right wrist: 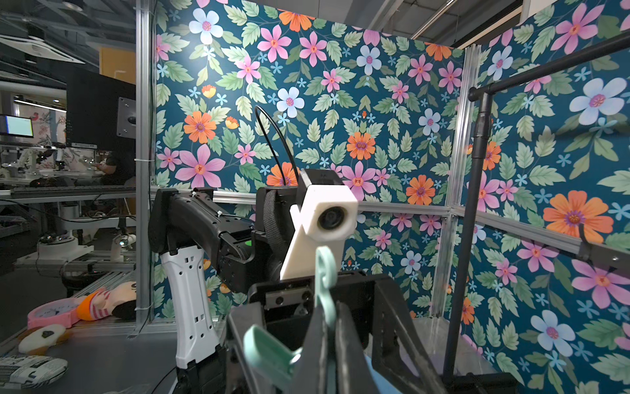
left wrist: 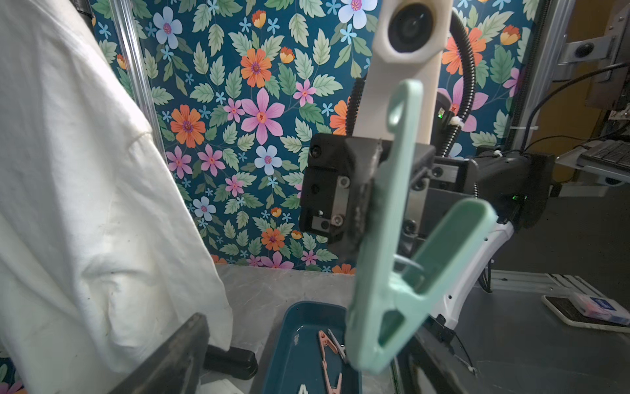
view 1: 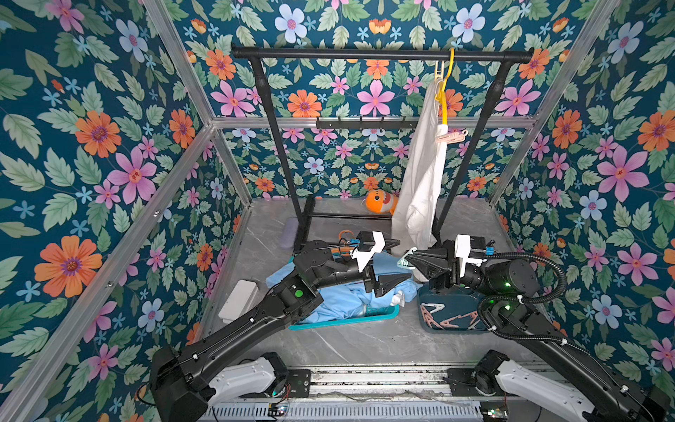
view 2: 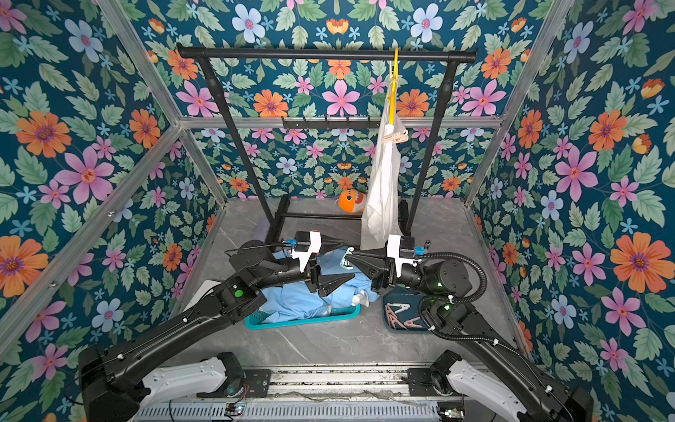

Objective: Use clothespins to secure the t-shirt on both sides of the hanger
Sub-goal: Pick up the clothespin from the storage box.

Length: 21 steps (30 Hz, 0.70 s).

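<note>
SITE: robotics lab, staged test booth with 2 arms (view 1: 237, 329) | AROUND left claw (view 1: 404, 260) and right claw (view 1: 411, 257): floral wallpaper panels (view 1: 109, 146) on aluminium frame (view 1: 204, 109) | PAST right claw: desk (left wrist: 579, 165) with keyboard (left wrist: 606, 155) | PAST left claw: monitor (right wrist: 20, 126), more benches (right wrist: 68, 191)

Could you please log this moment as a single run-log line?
right gripper: shut on green clothespin | left gripper: open, close to it | t-shirt: on hanger, one pink clothespin attached

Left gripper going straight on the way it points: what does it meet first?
Probably the pale green plastic clothespin held by the right gripper, directly ahead of the open left gripper; gap unclear.
</note>
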Motion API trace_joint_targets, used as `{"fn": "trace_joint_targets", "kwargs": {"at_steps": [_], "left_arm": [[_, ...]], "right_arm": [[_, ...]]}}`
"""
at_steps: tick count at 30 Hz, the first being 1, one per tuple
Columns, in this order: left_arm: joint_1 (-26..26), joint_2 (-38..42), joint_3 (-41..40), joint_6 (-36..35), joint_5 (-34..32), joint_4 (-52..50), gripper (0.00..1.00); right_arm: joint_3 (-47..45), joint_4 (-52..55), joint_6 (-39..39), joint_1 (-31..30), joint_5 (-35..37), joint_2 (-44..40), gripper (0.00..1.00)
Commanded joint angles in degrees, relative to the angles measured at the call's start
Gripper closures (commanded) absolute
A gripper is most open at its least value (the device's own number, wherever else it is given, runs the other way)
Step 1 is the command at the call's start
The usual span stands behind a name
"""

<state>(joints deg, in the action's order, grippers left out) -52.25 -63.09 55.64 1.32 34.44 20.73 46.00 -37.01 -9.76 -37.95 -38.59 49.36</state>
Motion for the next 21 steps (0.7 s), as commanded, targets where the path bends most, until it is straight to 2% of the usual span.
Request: {"fn": "trace_joint_targets", "kwargs": {"at_steps": [1,5,10,14,21], "left_arm": [[-0.5,0.2,0.3,-2.6,-0.1,-1.5,0.13],[-1.0,0.0,1.5,-3.9,-0.9,-3.3,0.17],[-1.4,0.1,2.4,-4.6,-1.2,-3.2,0.28],[-1.7,0.2,2.6,-4.7,-1.4,-3.2,0.35],[-1.9,0.1,2.8,-5.1,-0.9,-3.9,0.66]], "right_arm": [[0.4,-0.8,2.0,-0.3,2.2,-0.1,1.00],[1.8,3.0,3.3,-0.4,1.9,0.0,1.00],[2.5,9.1,4.8,-0.8,3.2,0.6,1.00],[2.2,9.3,4.3,-1.0,3.8,0.9,1.00],[1.9,9.1,4.3,-1.1,5.5,0.9,1.00]]}}
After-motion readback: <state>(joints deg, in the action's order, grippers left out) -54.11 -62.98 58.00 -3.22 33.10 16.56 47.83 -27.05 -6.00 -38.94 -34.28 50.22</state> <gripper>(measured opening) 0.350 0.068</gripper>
